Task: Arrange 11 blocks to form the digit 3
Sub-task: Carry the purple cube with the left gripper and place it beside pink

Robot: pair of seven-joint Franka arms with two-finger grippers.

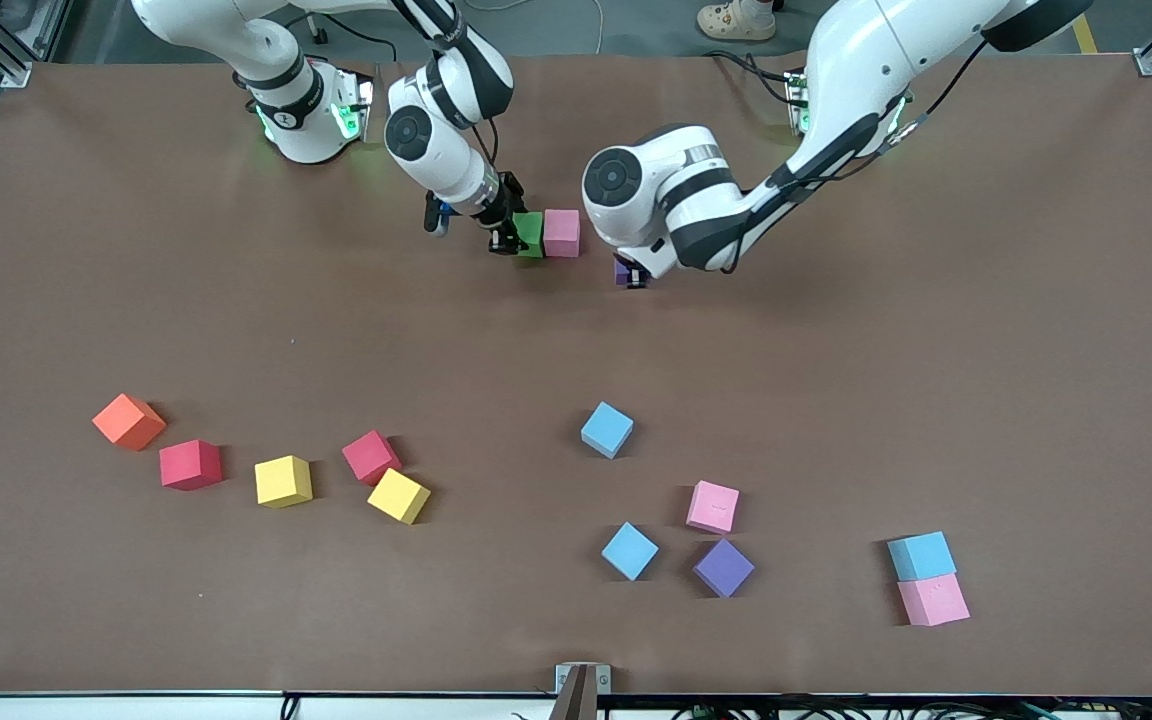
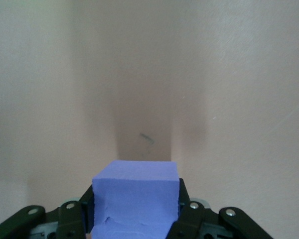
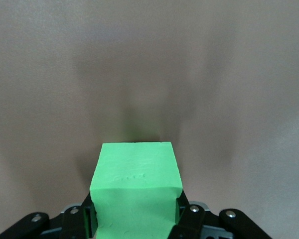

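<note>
Blocks (image 1: 284,481) matte, square-edged (foam-like).

the middle band of the brown table (image 1: 836,360) lies bare, giving open passage between the arms and the loose cubes. near the bases, the right gripper (image 1: 508,238) with its green cube (image 1: 530,233), a pink cube (image 1: 562,232) touching it, and the left gripper (image 1: 633,276) clamping a purple cube (image 1: 622,271) crowd together, leaving only a narrow gap.

left gripper (image 1: 633,277): low, clamped on load | right gripper (image 1: 514,236): low, clamped on load
</note>
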